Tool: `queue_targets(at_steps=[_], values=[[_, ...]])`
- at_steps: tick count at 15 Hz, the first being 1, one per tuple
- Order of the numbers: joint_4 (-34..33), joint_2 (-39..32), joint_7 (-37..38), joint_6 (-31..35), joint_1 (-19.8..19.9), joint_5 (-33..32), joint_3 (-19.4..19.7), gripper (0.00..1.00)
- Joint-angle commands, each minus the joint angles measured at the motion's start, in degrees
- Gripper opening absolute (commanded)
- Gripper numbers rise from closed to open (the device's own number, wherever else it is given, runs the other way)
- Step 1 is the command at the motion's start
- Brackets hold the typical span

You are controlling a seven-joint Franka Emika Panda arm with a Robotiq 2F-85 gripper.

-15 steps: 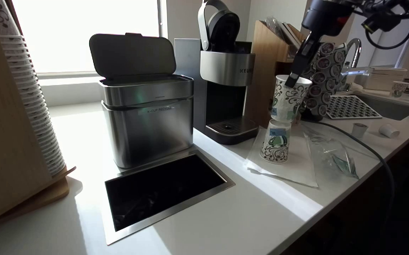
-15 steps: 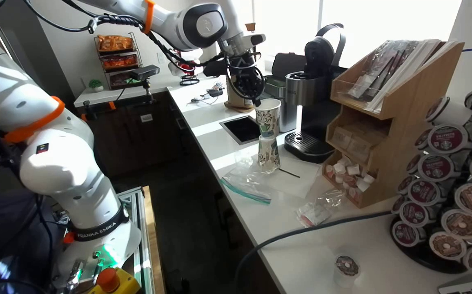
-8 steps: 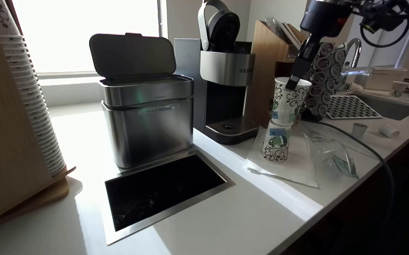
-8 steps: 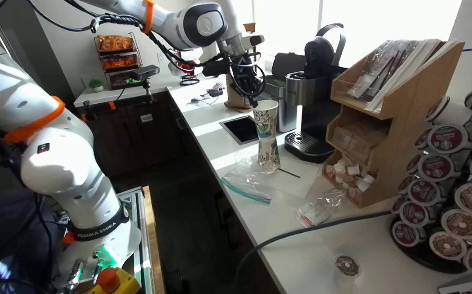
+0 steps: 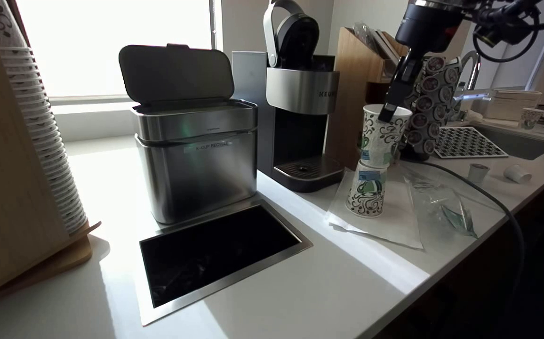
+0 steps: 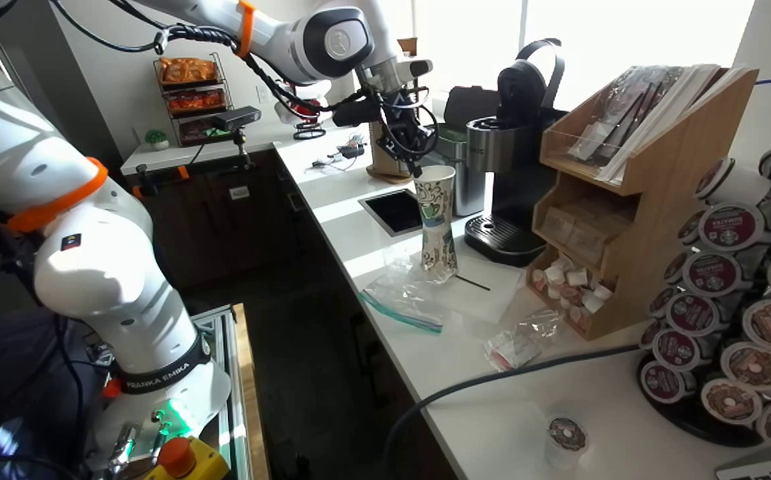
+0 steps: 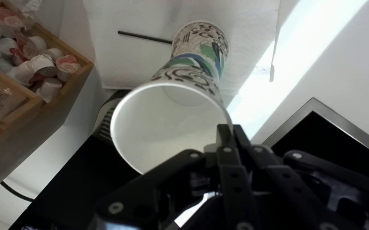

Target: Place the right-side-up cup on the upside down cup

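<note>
Atop upside-down cup (image 5: 367, 193), right-side-up cup (image 5: 381, 141); white inside, dark swirls outside; hand (image 7: 233, 130) clamped on its rim.

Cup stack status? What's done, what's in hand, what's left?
Done, by the look: right-side-up cup stands on the upside down cup, bases appearing to meet in both exterior views.
In hand: gripper is closed on the upper cup's rim in the wrist view.
Left: likely just release and back away without tipping it.
</note>
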State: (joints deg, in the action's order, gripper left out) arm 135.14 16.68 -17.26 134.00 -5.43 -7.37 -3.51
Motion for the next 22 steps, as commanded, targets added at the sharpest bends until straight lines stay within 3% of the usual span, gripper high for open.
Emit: queue_targets(at_steps=[1,22], values=[[-1.2,-1.0,-0.6,-2.5,-0.5,-0.7,-0.1,0.01],[-2.1,-1.5,-1.4,-2.4,-0.6,-0.7,-0.1,0.01]])
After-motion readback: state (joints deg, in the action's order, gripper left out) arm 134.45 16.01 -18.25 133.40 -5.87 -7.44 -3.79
